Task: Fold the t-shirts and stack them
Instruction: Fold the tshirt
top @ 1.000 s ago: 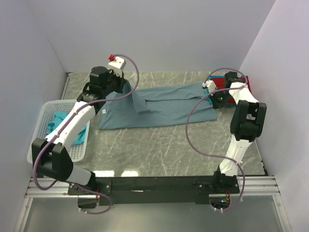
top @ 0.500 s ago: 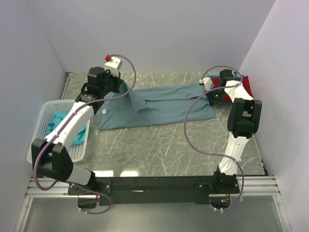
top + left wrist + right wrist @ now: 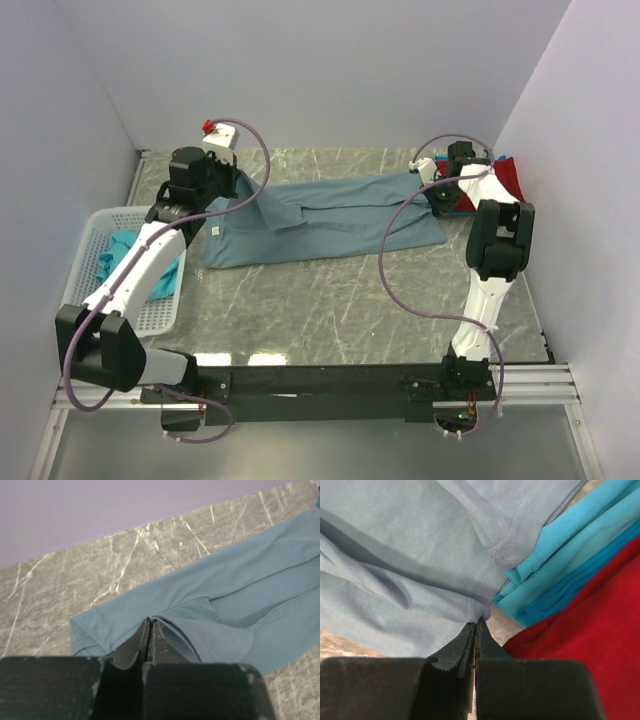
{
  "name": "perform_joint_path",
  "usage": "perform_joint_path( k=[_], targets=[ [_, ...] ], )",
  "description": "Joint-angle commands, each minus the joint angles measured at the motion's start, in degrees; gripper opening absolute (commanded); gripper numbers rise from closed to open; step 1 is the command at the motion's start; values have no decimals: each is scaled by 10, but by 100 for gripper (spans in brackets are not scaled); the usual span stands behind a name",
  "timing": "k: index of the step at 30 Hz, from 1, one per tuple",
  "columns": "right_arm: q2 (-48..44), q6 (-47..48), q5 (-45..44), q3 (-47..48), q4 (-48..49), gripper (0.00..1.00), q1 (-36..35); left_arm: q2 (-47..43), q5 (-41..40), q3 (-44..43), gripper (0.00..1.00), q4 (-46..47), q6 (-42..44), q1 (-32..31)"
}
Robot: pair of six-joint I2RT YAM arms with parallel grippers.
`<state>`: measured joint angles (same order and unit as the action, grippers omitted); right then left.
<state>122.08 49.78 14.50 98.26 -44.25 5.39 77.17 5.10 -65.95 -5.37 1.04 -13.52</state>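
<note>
The large slate blue-grey t-shirt [image 3: 330,220] lies spread across the back of the table. My left gripper [image 3: 250,187] is shut on a fold of it at its left end, seen in the left wrist view [image 3: 149,621]. My right gripper [image 3: 432,192] is shut on its right corner, seen in the right wrist view [image 3: 477,621]. A folded teal t-shirt [image 3: 565,555] and a red t-shirt [image 3: 590,635] lie stacked just right of that corner; the red one shows at the back right in the top view [image 3: 508,178]. Another teal t-shirt [image 3: 122,250] lies in the basket.
A white plastic basket [image 3: 85,260] stands at the table's left edge. Purple walls close in the back and both sides. Purple cables loop off both arms. The marble table [image 3: 340,300] shows bare in front of the shirt.
Both grippers have moved left with the blue-grey shirt: the left one moved left and slightly to the front, the right one moved slightly left and back, stretching the shirt flatter.
</note>
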Motion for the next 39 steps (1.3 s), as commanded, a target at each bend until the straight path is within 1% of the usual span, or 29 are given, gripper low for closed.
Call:
perform_joint_path(
  k=[1,5,8,15,20,29,30,33,34,36,39],
  targets=[
    [3,-12,-18,25,3,0,-4,-37,-3,2,1,26,-7,2],
    [9,-13,-26,25,2,0,-4,-54,-19,14,1,29,-7,5],
    [11,-17,-29,29,0,0,-4,-44,-24,14,0,19,-6,11],
    [11,-20,-30,30,2,0,-4,-25,-20,5,0,15,-7,17],
    [12,-24,-32,34,5,0,-4,-28,-28,6,0,13,-6,23],
    [14,-31,-26,33,7,0,-11,-16,-14,2,1,9,-7,25],
    [14,-32,-26,33,9,5,-12,-13,-12,1,1,9,-7,25],
    [7,-49,-35,26,31,33,-14,-4,-7,-1,1,7,-7,25],
    [3,-65,-36,24,38,37,-14,2,-6,-4,1,5,-26,25],
    [-15,-85,-40,13,64,43,-14,9,-3,-11,0,4,-26,25],
    [-45,-114,-34,-7,80,44,-13,25,-3,-21,1,3,-24,25]
  ],
)
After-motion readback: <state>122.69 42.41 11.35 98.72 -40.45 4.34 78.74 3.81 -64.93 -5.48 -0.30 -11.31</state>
